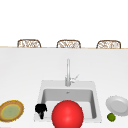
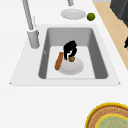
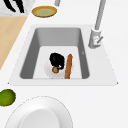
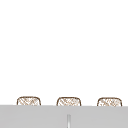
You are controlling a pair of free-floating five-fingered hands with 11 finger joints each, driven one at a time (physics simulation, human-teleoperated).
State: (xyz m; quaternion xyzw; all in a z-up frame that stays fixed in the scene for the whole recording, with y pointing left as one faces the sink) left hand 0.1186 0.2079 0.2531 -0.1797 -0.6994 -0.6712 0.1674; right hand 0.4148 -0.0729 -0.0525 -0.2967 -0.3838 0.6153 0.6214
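1. The sink (image 2: 100,50) - the side views let me see into its basin, while from the front a red ball (image 1: 67,115) covered its near edge.
2. A white plate (image 2: 76,68) lay on the basin floor, with a bread stick (image 2: 59,60) against its rim.
3. My right hand (image 2: 69,48) pinched a small brown piece (image 2: 71,59) just over that plate - not yet let go. My left hand (image 1: 40,109) hung idle.

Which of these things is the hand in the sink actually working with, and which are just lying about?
In use: right hand, curled on a small brown piece; sink plate beneath it; brown loaf alongside.
Lying about: yellow plate, counter plate, lime, faucet, red ball, idle left hand.
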